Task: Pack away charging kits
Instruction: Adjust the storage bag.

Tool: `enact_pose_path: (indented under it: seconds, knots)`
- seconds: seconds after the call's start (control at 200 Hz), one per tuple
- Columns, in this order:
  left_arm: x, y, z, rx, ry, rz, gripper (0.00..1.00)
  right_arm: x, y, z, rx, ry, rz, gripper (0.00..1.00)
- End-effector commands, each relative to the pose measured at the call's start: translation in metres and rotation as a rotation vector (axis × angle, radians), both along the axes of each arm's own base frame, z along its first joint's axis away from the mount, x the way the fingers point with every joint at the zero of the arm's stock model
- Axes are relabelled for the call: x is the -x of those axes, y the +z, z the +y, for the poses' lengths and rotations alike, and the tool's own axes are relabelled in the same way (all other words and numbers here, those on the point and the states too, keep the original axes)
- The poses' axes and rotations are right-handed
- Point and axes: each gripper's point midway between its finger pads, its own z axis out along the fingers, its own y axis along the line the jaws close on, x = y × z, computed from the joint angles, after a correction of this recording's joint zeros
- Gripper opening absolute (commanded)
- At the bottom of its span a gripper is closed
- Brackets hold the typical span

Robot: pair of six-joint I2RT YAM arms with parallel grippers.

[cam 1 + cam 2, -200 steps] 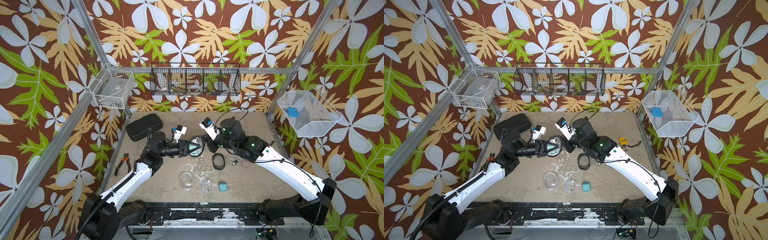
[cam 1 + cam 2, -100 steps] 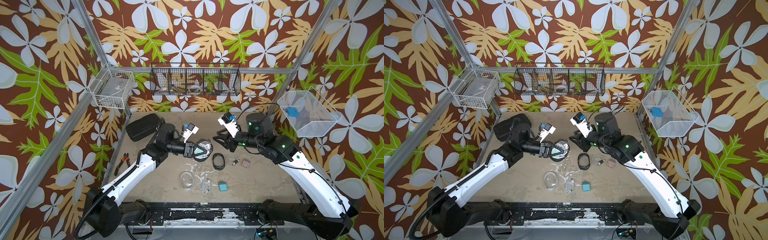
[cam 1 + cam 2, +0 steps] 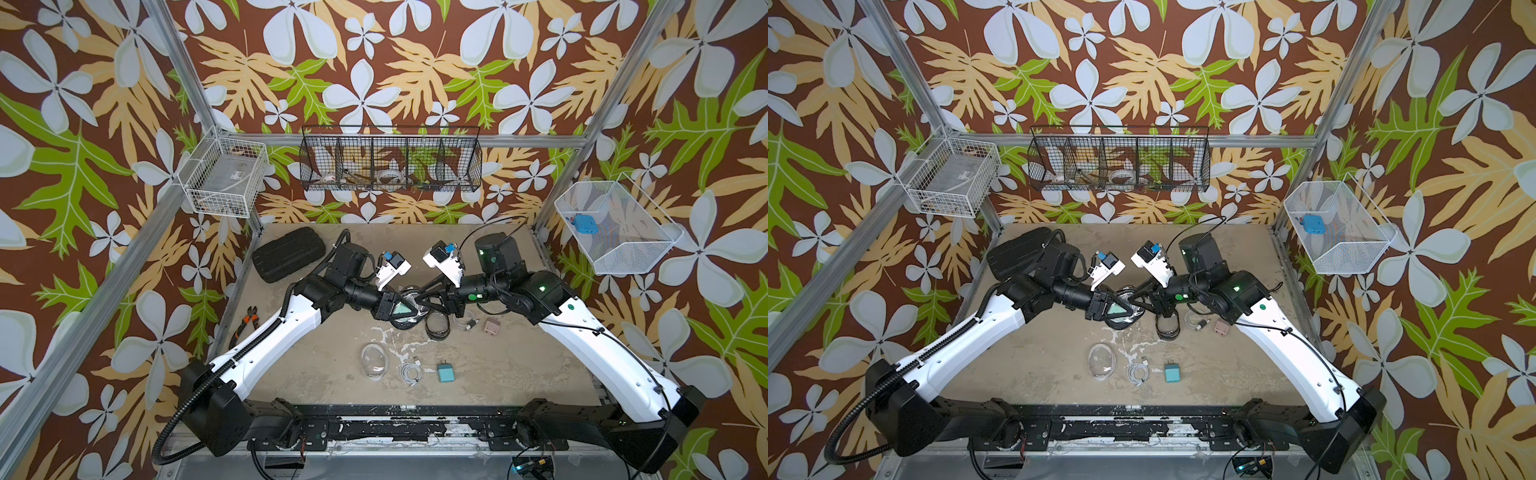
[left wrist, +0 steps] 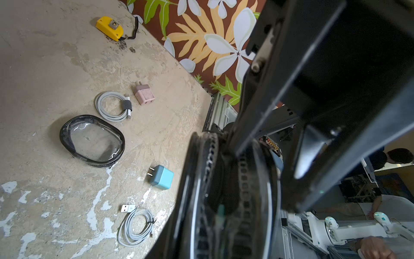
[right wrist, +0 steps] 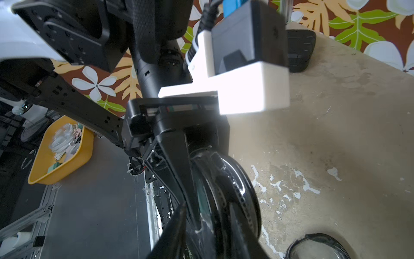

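My left gripper [image 3: 400, 309] is shut on a black-rimmed pouch [image 3: 409, 322], held on edge well above the table; something mint shows through it [image 4: 220, 209]. My right gripper [image 3: 422, 300] meets it from the other side, its fingers [image 5: 179, 224] still closing on the same pouch [image 5: 228, 190]. A second black-rimmed pouch [image 3: 437, 327], a coiled white cable [image 3: 463, 322] and a pink plug [image 3: 492, 327] lie to the right. Nearer the front lie a clear pouch [image 3: 374, 360], another white cable [image 3: 411, 371] and a teal plug [image 3: 446, 371].
A black ribbed hard case [image 3: 289, 253] lies at the back left, pliers [image 3: 245, 326] at the left edge, a yellow tape measure [image 4: 109, 27] at the far right. Wire baskets hang on the walls: white [image 3: 224, 183], black [image 3: 390, 164], and white with a blue block [image 3: 584, 222].
The right arm pulled back to the right with its jaws opening, then returned and began closing on the pouch. The left gripper carried the pouch a little to the right.
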Motion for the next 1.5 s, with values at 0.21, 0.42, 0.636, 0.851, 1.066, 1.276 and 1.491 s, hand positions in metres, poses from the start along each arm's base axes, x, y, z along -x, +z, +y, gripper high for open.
enact_pose_path:
  seconds: [0.21, 0.42, 0.636, 0.851, 1.066, 1.276, 1.491]
  knots:
    - [-0.005, 0.007, 0.01, -0.001, 0.014, -0.065, 0.34, 0.013, 0.019, 0.012, -0.143, 0.049, 0.043, 0.0]
    - [0.003, 0.048, 0.031, 0.329, 0.175, -0.004, 1.0, -0.02, 0.044, 0.01, -0.427, -0.107, 0.295, 0.0]
    - [-0.018, 0.069, 0.069, 0.738, 0.51, 0.045, 1.0, -0.036, 0.07, 0.006, -0.587, -0.22, 0.392, 0.0]
    - [-0.026, 0.091, 0.084, 0.829, 0.607, -0.06, 1.0, -0.045, 0.066, 0.008, -0.649, -0.264, 0.505, 0.0]
    - [-0.038, 0.104, 0.071, 0.813, 0.578, -0.08, 1.0, -0.054, 0.055, 0.009, -0.648, -0.303, 0.53, 0.0]
    - [-0.055, 0.103, 0.063, 0.771, 0.61, -0.066, 0.95, -0.056, 0.053, 0.009, -0.677, -0.309, 0.558, 0.0]
    - [-0.065, 0.105, 0.047, 0.741, 0.574, -0.015, 0.7, -0.059, 0.053, 0.007, -0.694, -0.328, 0.551, 0.0]
